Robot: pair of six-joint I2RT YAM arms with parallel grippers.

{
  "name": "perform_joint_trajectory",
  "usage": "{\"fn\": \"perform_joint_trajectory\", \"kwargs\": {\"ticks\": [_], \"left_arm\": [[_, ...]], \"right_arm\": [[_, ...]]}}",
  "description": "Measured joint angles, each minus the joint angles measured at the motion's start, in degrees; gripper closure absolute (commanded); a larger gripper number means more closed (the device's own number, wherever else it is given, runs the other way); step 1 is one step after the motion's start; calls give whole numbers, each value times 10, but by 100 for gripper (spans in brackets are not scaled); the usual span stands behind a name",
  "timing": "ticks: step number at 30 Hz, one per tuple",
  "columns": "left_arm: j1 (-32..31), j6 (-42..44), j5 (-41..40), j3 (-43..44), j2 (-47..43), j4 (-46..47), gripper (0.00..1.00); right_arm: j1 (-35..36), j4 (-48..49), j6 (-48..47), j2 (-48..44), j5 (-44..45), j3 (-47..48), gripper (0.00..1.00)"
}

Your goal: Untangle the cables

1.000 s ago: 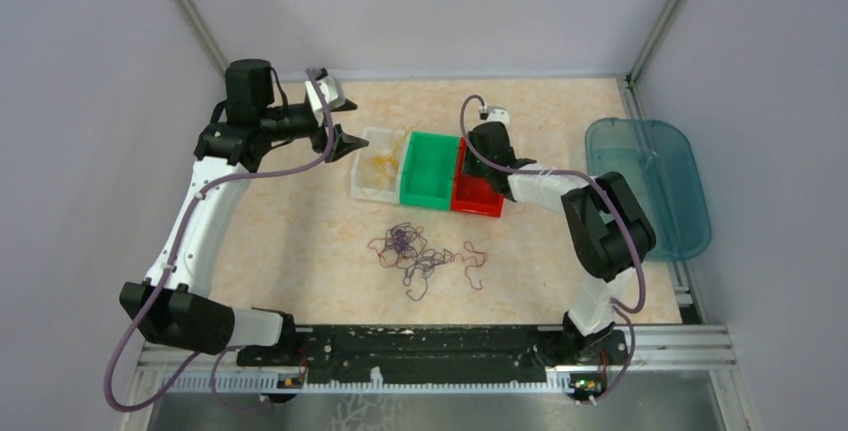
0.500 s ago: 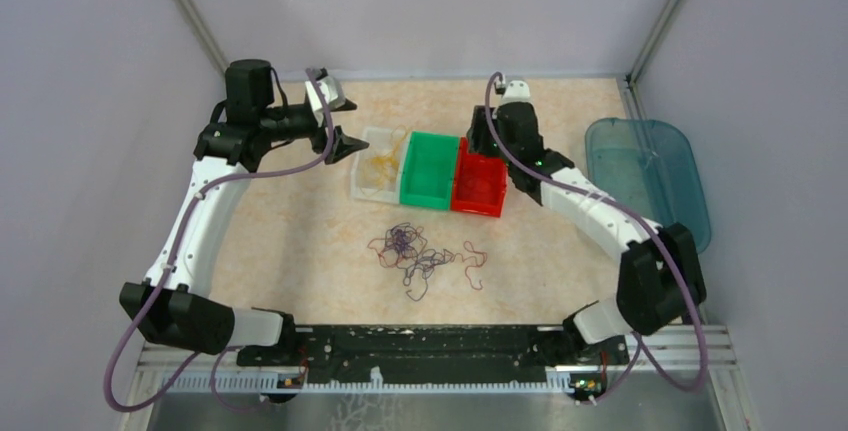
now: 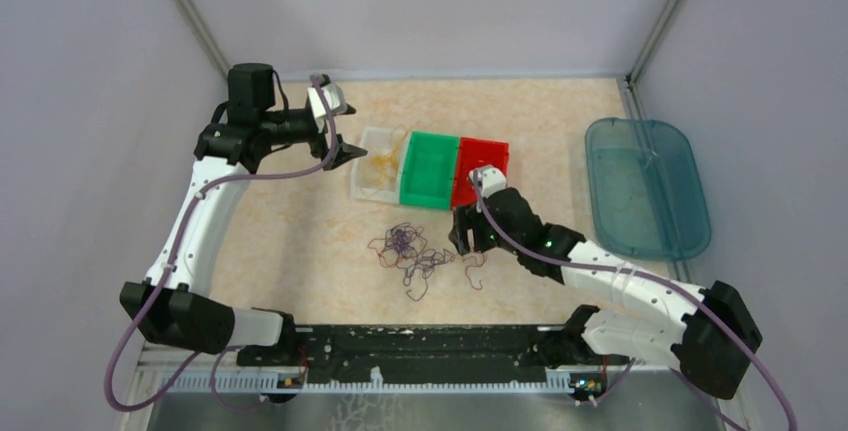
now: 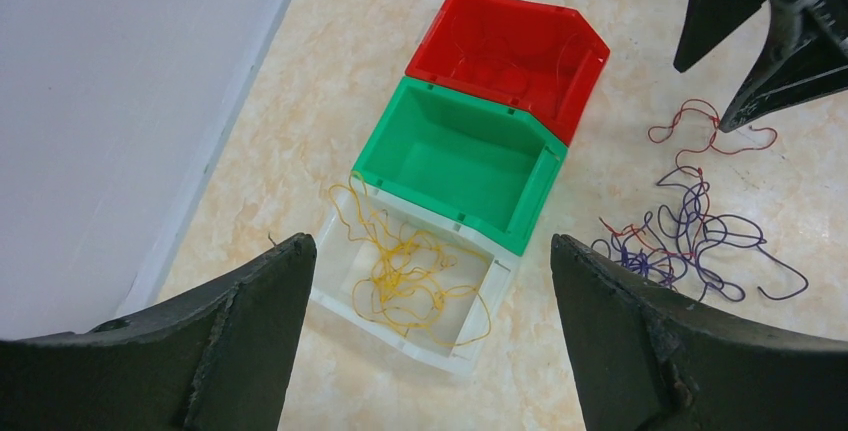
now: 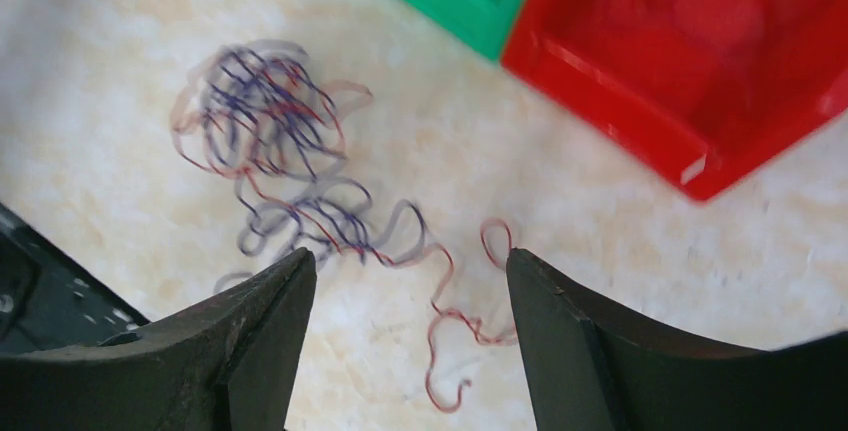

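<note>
While the left hand (image 3: pixel 348 129) and right hand (image 3: pixel 458 234) both gape empty, thin red and purple cables (image 3: pixel 415 254) lie knotted on the bench (image 3: pixel 300 241) near the right one (yellow cables (image 4: pixel 405 276) coil in the clear bin (image 4: pixel 400 341)).

A beige, marbled counter (image 3: pixel 300 221) carries three small plastic bins in a touching row at its middle: a translucent white bin (image 4: pixel 335 291) on the left, a green bin (image 3: pixel 430 173) in the centre, and a red bin (image 3: pixel 488 156) on the right. Just in front of them a tangle of thin purple and red cables (image 3: pixel 410 251) lies loose on the bare surface. A shallow translucent teal plastic tray (image 3: pixel 645 186) sits at the right edge, well apart from the bins.
</note>
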Motion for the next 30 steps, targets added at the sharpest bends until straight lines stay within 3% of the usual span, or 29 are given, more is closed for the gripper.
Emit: {"fn": "perform_joint_trajectory", "kwargs": {"ticks": [6, 11, 13, 18, 19, 30], "left_arm": [[0, 13, 1, 0, 0, -13, 7], [0, 20, 2, 0, -2, -19, 7], [0, 23, 2, 0, -3, -19, 7], [0, 25, 2, 0, -4, -19, 7], [0, 26, 2, 0, -5, -19, 7], [0, 33, 4, 0, -13, -20, 8]], "right_arm": [[1, -19, 51, 20, 1, -85, 40], [1, -17, 59, 82, -3, -88, 47], [1, -17, 60, 99, -5, -88, 58], [1, -21, 59, 118, -2, -79, 97], [1, -19, 59, 115, 1, -77, 100], [2, -15, 13, -106, 61, -57, 100]]}}
